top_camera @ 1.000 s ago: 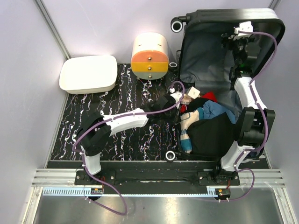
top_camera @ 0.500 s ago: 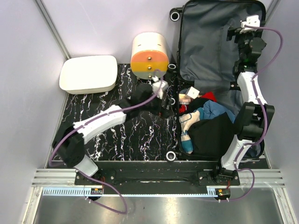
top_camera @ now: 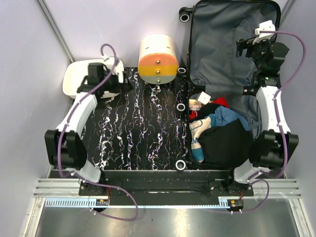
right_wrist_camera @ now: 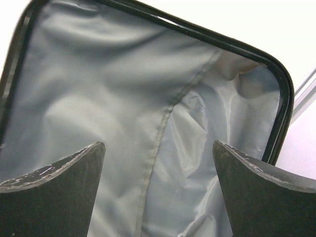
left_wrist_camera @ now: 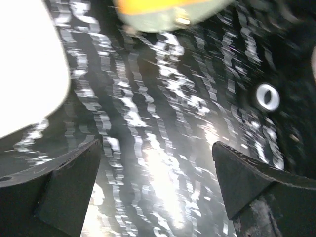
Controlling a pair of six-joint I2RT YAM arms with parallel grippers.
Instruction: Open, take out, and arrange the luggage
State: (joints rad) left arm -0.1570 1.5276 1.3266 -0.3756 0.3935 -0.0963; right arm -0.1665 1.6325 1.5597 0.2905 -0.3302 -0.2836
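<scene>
Pale lilac walls (top_camera: 98, 24) enclose a black marbled tabletop (top_camera: 143, 133).

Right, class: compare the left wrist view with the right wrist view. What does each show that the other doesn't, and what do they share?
Only the left wrist: the marbled tabletop, an edge of the white tray, the orange-and-cream box and one small wheel, all blurred. Only the right wrist: the open luggage, its grey lining and black rim. Both: an open gripper, left gripper and right gripper, holding nothing.
</scene>
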